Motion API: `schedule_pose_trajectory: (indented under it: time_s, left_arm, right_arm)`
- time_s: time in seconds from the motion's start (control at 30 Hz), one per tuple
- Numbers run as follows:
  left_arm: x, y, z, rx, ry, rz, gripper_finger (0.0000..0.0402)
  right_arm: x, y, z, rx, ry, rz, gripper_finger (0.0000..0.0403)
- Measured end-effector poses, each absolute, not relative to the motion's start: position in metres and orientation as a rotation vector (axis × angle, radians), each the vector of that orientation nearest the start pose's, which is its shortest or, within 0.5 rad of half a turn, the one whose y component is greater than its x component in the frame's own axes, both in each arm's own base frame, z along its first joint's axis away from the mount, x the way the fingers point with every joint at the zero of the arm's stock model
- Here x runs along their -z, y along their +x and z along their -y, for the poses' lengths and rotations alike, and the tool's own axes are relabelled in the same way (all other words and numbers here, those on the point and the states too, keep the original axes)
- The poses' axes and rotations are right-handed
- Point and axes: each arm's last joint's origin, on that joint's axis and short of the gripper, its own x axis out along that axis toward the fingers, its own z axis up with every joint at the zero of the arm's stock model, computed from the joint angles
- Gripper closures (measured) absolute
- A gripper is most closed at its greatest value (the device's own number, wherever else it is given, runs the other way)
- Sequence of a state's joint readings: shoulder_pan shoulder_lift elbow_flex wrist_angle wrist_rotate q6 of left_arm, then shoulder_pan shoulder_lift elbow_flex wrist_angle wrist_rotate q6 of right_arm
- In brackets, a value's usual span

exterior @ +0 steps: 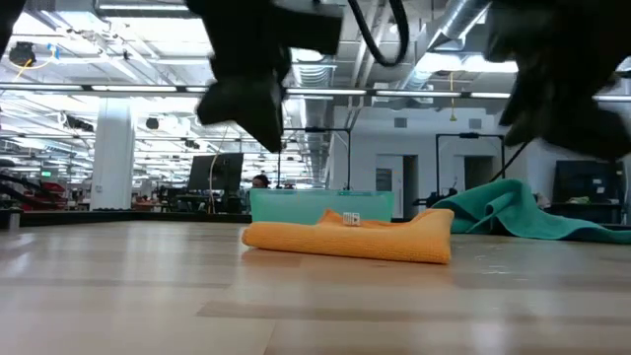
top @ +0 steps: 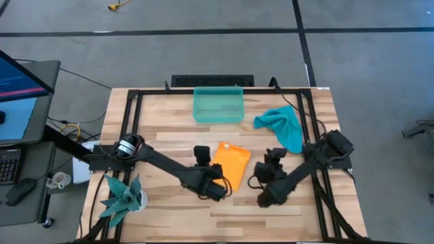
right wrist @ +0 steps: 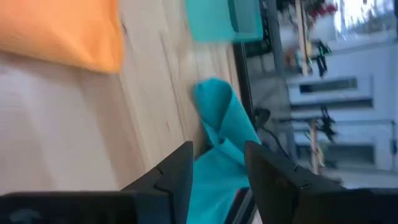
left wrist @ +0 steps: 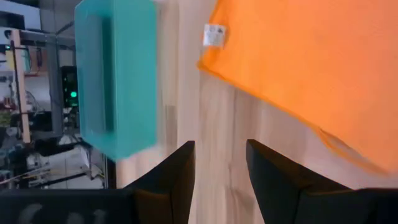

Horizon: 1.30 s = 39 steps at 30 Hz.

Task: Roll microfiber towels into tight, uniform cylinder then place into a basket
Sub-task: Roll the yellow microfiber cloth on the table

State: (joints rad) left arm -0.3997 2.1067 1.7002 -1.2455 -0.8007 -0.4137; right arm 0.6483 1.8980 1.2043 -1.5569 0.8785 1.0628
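Your left end effector (left wrist: 219, 177) and right end effector (right wrist: 217, 174) hover narrowly parted, holding nothing, flanking the folded orange towel (top: 230, 163); teal towel (top: 283, 125) lies crumpled beside the basket (top: 218, 106).

Your left arm reaches in low from the table's left side, its dark two-finger left gripper (left wrist: 221, 180) held above the wood with the jaws parted and nothing between them. Your right arm mirrors it from the right side; its dark two-finger right gripper (right wrist: 219, 180) also stands parted and empty.
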Motion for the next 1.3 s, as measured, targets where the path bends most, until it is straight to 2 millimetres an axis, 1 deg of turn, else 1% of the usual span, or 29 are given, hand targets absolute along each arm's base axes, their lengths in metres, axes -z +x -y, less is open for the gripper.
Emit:
schedule_pose_trajectory:
  time_s: [0.1, 0.2, 0.33, 0.43, 0.57, 0.67, 0.73, 0.83, 0.93, 1.0, 1.13, 1.3]
  left_arm:
    - [-0.208, 0.368, 0.148, -0.539, 0.555, -1.253, 0.0264]
    - [-0.218, 0.366, 0.163, -0.502, 0.525, -1.221, 0.0264]
    - [-0.231, 0.359, 0.191, -0.437, 0.562, -1.152, 0.0264]
    - [-0.239, 0.347, 0.215, -0.419, 0.641, -1.075, 0.0264]
    - [-0.250, 0.324, 0.241, -0.421, 0.738, -0.950, 0.0264]
    - [-0.261, 0.307, 0.255, -0.451, 0.755, -0.836, 0.0264]
    - [-0.265, 0.298, 0.260, -0.477, 0.766, -0.785, 0.0264]
    - [-0.266, 0.285, 0.260, -0.534, 0.783, -0.745, 0.0264]
    - [-0.264, 0.278, 0.253, -0.610, 0.753, -0.681, 0.0264]
    - [-0.260, 0.273, 0.247, -0.615, 0.781, -0.687, 0.0264]
    - [-0.259, 0.269, 0.224, -0.670, 0.707, -0.719, 0.0271]
    - [-0.251, 0.262, 0.193, -0.739, 0.626, -0.732, 0.0291]
  right_arm:
    - [-0.183, 0.228, -0.159, 0.820, -0.688, -1.159, 0.0237]
    - [-0.200, 0.217, -0.166, 0.779, -0.636, -1.090, 0.0236]
    - [-0.223, 0.197, -0.174, 0.728, -0.531, -0.959, 0.0241]
    - [-0.243, 0.180, -0.180, 0.679, -0.440, -0.806, 0.0245]
    - [-0.262, 0.159, -0.189, 0.589, -0.338, -0.617, 0.0250]
    - [-0.269, 0.148, -0.198, 0.524, -0.300, -0.522, 0.0253]
    - [-0.270, 0.142, -0.202, 0.494, -0.291, -0.491, 0.0253]
    - [-0.271, 0.139, -0.205, 0.471, -0.297, -0.467, 0.0252]
    - [-0.271, 0.140, -0.205, 0.471, -0.299, -0.452, 0.0254]
    - [-0.271, 0.141, -0.204, 0.479, -0.295, -0.453, 0.0255]
    - [-0.271, 0.147, -0.201, 0.502, -0.288, -0.459, 0.0258]
    - [-0.268, 0.154, -0.198, 0.535, -0.294, -0.471, 0.0259]
